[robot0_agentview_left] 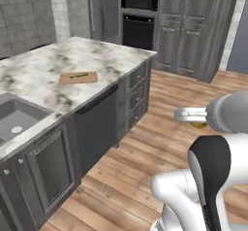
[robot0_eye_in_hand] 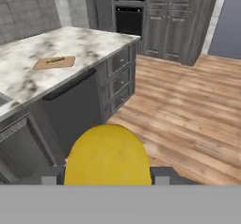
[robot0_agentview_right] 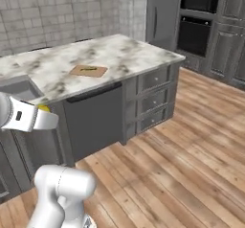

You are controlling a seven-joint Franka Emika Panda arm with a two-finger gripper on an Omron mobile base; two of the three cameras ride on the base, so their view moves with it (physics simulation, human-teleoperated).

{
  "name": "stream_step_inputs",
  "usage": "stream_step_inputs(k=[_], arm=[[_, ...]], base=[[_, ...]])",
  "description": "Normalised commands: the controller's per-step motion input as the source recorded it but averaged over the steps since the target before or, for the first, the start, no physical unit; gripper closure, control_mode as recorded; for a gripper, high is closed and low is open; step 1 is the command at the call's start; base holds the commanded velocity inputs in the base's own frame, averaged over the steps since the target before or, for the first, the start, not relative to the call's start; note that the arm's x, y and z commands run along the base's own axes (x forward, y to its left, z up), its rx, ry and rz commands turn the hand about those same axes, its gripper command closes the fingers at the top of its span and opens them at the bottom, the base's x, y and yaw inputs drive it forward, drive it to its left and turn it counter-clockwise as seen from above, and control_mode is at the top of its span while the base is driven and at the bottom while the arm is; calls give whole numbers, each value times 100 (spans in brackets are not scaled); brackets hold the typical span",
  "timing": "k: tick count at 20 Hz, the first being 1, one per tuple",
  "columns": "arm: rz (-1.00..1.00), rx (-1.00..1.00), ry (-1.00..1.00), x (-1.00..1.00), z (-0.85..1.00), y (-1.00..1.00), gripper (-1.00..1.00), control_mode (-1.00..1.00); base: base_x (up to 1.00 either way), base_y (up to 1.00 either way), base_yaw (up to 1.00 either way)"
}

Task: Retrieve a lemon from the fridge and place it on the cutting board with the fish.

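Tool [robot0_eye_in_hand: 107, 176] grips lemon [robot0_eye_in_hand: 107, 155] — close-up.

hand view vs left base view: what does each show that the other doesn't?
Hand view alone: the lemon large and close between the gripper fingers, evidently held. Left base view alone: the sink set in the counter, the robot's white arm, and only a sliver of lemon under the hand. Both: the marble island, the cutting board with the fish on it, the wall ovens and the wood floor.
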Motion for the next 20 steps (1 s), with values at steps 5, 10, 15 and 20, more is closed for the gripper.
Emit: stream_step_inputs(k=[5,10,15,20], arm=[[0,0,0,0,0,0,100,100],[0,0,0,0,0,0,100,100],[0,0,0,0,0,0,100,100],[0,0,0,0,0,0,100,100]], base=[[100,-51,52],[100,-52,55],[100,-61,58],[71,-71,66]])
